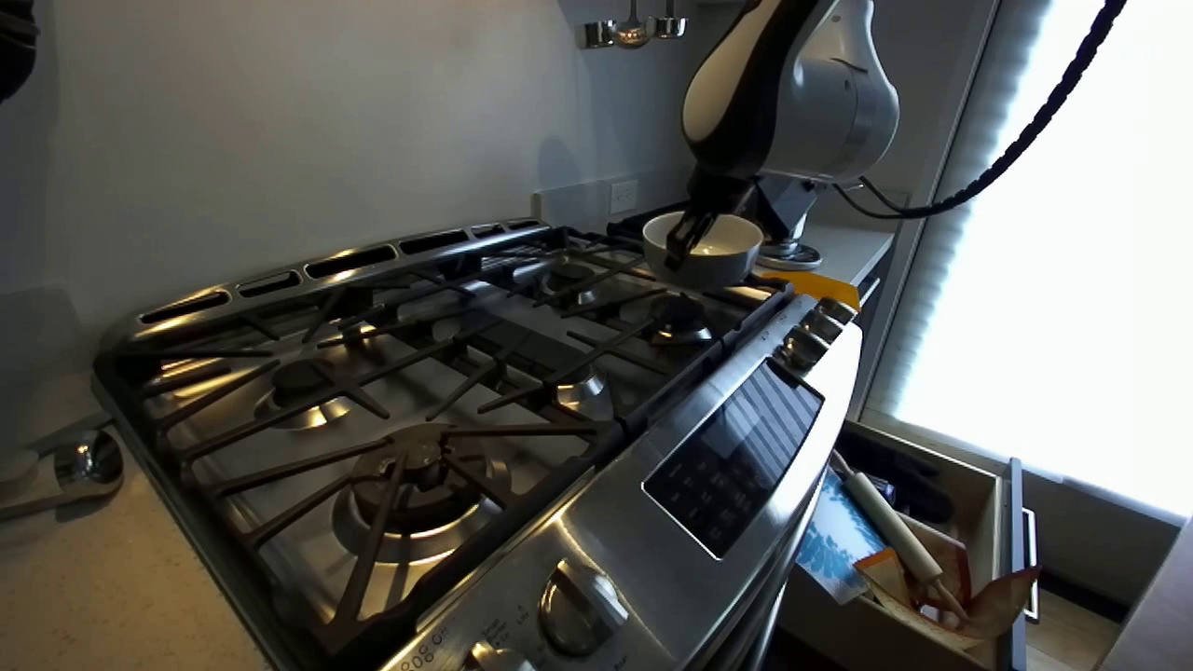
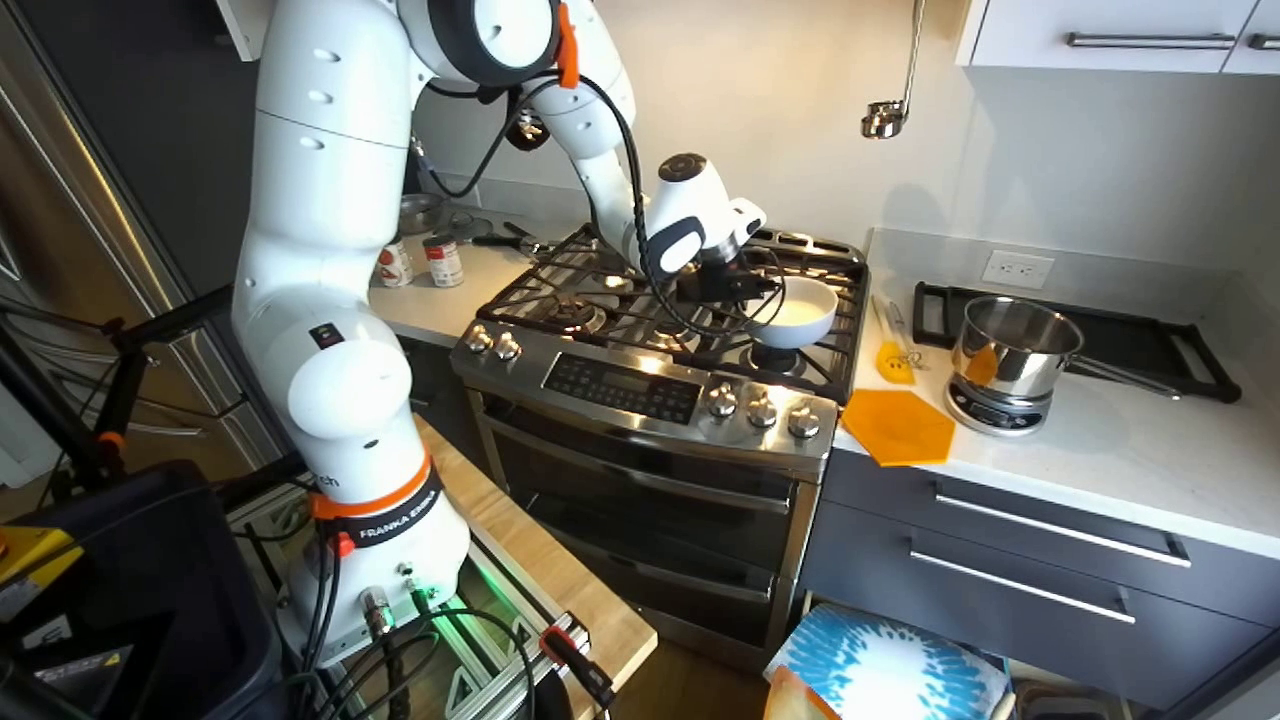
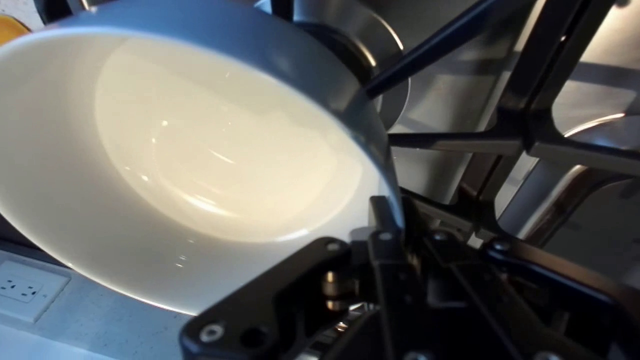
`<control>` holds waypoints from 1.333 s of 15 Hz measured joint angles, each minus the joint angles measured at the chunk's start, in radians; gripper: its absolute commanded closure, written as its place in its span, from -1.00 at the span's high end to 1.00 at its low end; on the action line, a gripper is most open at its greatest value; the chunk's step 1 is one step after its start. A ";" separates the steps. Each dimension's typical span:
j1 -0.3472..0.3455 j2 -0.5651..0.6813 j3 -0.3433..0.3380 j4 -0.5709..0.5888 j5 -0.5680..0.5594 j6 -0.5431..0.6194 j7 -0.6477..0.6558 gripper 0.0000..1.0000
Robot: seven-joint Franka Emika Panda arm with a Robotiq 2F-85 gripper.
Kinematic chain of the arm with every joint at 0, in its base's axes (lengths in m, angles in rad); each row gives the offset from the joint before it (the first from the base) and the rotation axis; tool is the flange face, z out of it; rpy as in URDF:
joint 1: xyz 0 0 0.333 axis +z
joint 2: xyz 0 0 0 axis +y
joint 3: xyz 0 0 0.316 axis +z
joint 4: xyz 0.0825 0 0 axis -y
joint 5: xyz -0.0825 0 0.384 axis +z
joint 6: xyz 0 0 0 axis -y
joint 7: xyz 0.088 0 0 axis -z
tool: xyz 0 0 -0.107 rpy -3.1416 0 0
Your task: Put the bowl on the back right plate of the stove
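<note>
A white arm rises at the left edge of a wooden table and reaches over the stove. Two cans stand on the left counter, near the stove's left edge. The back right burner, toward the stove's back right corner, is visible in an exterior view through the black grate. The claw is clamped on the bowl at the rim, one finger inside the bowl and one outside. The bowl, cream-white within, is roughly upright over the right part of the grate, near the stove's right edge; in both exterior views its base appears close to the front right burner. Whether the base touches the grate cannot be told. A yellow spatula lies on the right counter, beside the stove's right edge, and an orange mat lies at that counter's front left corner. Below the front edge, an open drawer holds a rolling pin. Farther right, a steel pot stands on a scale, with a black tray behind, along the counter's back edge.
</note>
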 measured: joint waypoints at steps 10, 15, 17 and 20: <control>0.005 0.008 0.021 0.010 0.011 0.001 0.023 -0.97; 0.005 0.008 0.021 0.009 0.013 0.001 0.039 -0.97; 0.002 0.008 0.025 0.009 0.014 0.001 0.043 -0.88; -0.022 0.010 0.056 0.009 0.017 0.002 0.044 -0.89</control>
